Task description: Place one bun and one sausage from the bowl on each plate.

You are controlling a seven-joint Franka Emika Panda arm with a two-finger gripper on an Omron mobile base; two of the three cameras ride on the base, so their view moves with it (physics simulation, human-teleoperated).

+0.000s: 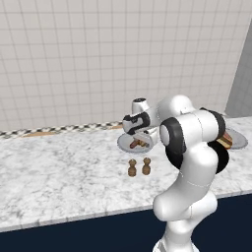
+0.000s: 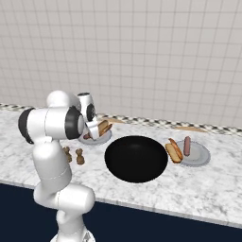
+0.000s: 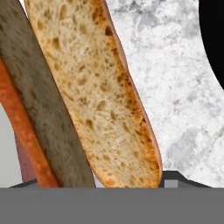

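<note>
Two grey plates sit on the marble counter [image 2: 198, 189], one on each side of the single black bowl [image 2: 136, 159], which lies at the centre of the right base view with nothing visible inside it. The right plate [image 2: 201, 158], right of centre in that view, carries one bun [image 2: 174, 151] and one sausage [image 2: 186, 145], lying side by side. The left plate [image 2: 105, 138], left of centre, carries a second bun [image 2: 102, 126] and a second sausage [image 2: 107, 128]. That makes two buns and two sausages, one pair per plate. Two small brown shakers [image 2: 80, 156] stand upright on the counter, just in front of the left plate; the left base view shows them below centre. The claw [image 2: 93, 134] hangs low over the near edge of the left plate, close above the bun. In the hand view the split bun fills the left and centre of the frame, its crumb face toward the camera, with a reddish sausage edge at lower left and the bowl's dark rim at upper right. The finger tips [image 3: 175, 177] barely show at the bottom; whether the claw is gripping the bun or standing free of it cannot be told.
</note>
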